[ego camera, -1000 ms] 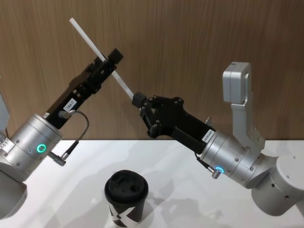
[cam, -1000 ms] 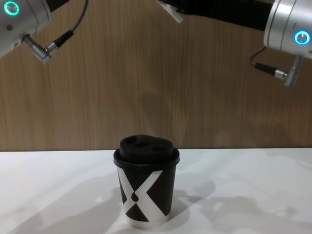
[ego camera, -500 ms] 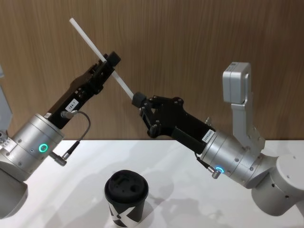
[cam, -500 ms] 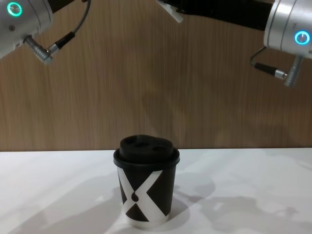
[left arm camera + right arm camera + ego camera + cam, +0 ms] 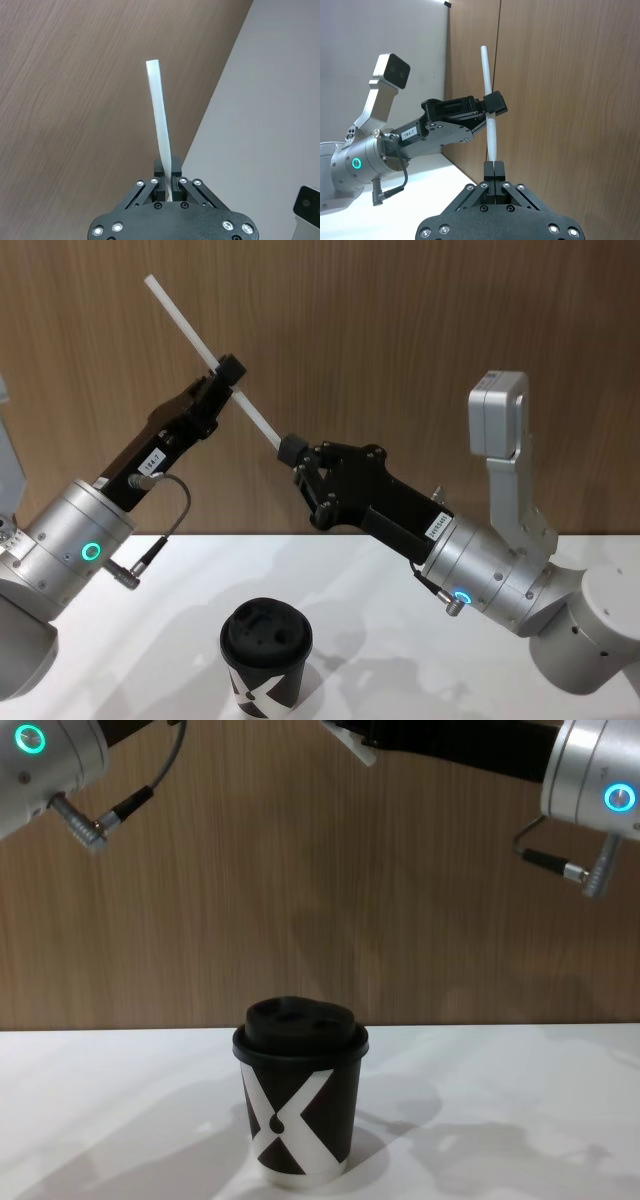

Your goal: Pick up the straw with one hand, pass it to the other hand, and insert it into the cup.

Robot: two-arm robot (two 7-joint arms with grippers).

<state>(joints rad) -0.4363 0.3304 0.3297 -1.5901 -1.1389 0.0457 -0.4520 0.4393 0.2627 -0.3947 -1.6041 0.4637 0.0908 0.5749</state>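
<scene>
**Both tools on the straw, high above the cup**

The straw [image 5: 188, 328] is up in the air in front of the wood-panelled wall [image 5: 420, 320]. It slants, with its free upper end toward the robot's left and its lower end toward the right. Two tools have hold of it at once.

The left tool [image 5: 230, 370], on the arm with the green-teal ring light [image 5: 89, 551], is closed on the straw partway along its length. In the left wrist view the two fingers press against either side of the straw, and a long stretch of straw runs out beyond them.

The right tool [image 5: 289, 447], on the arm with the blue ring light [image 5: 461, 596], is clamped on the very bottom end. The right wrist view shows its fingers drawn tight together with the straw rising straight out from between them. Farther along, the left tool crosses the straw. The two tools are near each other but not touching.

The cup [image 5: 266, 655] stands upright on the white surface [image 5: 400, 570] with its domed black lid on. It is well below the straw, roughly between the two arms. From the chest view the white X and the drop mark face forward, and both wrists hang high at the upper corners.
</scene>
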